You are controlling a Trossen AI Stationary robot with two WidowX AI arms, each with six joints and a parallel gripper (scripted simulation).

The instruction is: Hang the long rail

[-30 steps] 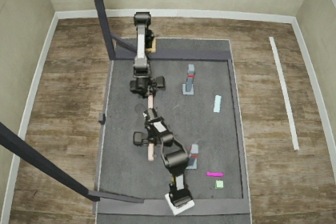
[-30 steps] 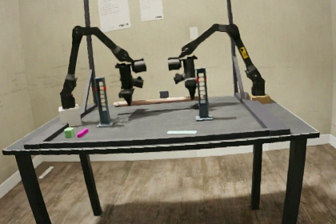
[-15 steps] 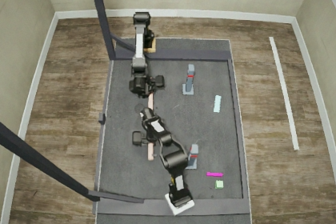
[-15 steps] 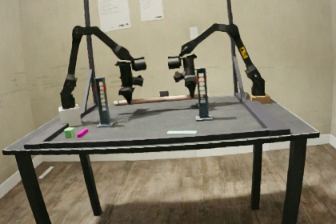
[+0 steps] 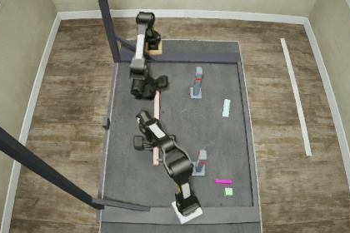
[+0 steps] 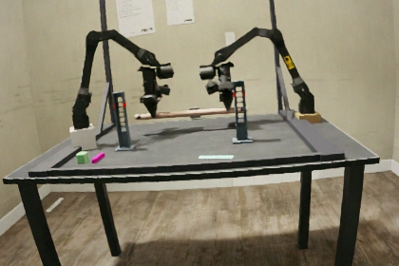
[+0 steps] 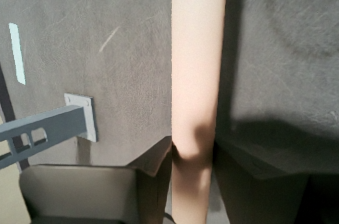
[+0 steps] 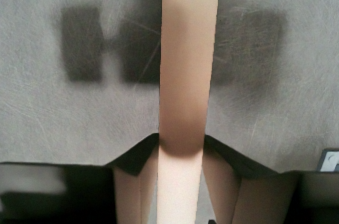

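Both my grippers have the rail! My left gripper (image 5: 155, 89) (image 6: 228, 108) (image 7: 191, 142) is closed down to a narrow gap, fingertips pressed against the 2 sides of the long rail (image 5: 157, 106) (image 6: 177, 114) (image 7: 196, 75) (image 8: 186, 75). My right gripper (image 5: 156, 144) (image 6: 153, 115) (image 8: 180, 140) pinches it the same way, nearer its other end. The rail hangs above the table (image 5: 176, 125) (image 6: 177, 142) (image 7: 130, 100) (image 8: 35, 115), off the 2 posts, running beside them.

The left-arm post (image 5: 197, 86) (image 6: 242, 140) (image 7: 65, 116) and right-arm post (image 5: 201, 166) (image 6: 124, 147) stand upright, red marks up high. Near the right-arm post lie a magenta bar (image 5: 223, 181) (image 6: 98, 158) and a green block (image 5: 228, 191) (image 6: 82, 157)!
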